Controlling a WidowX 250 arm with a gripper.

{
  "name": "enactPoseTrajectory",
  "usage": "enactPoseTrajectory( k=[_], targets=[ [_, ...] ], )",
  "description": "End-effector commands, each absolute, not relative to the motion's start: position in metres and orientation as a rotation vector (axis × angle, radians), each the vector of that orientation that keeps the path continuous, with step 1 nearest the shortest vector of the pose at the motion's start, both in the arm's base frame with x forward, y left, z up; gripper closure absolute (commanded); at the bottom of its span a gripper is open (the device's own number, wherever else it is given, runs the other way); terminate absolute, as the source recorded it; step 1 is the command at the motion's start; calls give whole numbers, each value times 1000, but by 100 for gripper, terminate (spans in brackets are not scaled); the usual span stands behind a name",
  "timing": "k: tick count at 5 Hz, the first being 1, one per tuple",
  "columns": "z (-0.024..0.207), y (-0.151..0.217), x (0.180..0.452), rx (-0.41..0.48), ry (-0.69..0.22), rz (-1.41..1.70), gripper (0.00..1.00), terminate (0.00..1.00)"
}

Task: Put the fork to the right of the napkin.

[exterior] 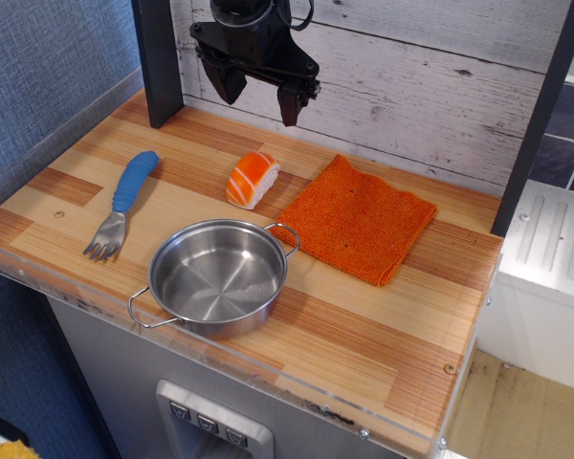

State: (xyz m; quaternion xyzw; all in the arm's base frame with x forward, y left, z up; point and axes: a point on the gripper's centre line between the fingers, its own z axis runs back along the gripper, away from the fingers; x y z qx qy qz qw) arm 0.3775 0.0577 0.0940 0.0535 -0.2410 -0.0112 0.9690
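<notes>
**Fork at far left, napkin at right: the reach before the pick**

Fork [122, 208] lies flat on the wooden counter [364, 335] near its left edge, blue handle pointing away toward the back wall and silver tines pointing toward the front rim. It is well apart from the napkin [357, 219], the orange knitted square that lies flat on the right half of the counter. Between the two stand a steel pot [218, 277], empty, close to the front edge, and an orange-and-white sushi piece [253, 179] just behind the pot.

The gripper [258, 94] hangs above the back of the counter, over bare wood behind the sushi piece, with its two dark fingers spread apart and nothing between them. It touches no object.

The step in hand appears to be the approach to the fork, so the task is barely begun. A sound grasp would close across the thick blue handle near its middle, with the fingers turned crosswise to the handle's length. The carry should pass above the pot's rim and the sushi piece. The strip of counter right of the napkin looks narrow, so placement calls for care near that edge.
</notes>
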Motion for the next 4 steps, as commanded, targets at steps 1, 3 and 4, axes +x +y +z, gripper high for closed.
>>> enactPoseTrajectory(
  k=[1,3,4],
  targets=[
    [94,58,378,108,-487,-23,0,0],
    [80,101,350,120,-446,136,0,0],
    [76,119,334,139,-426,214,0,0]
  ],
)
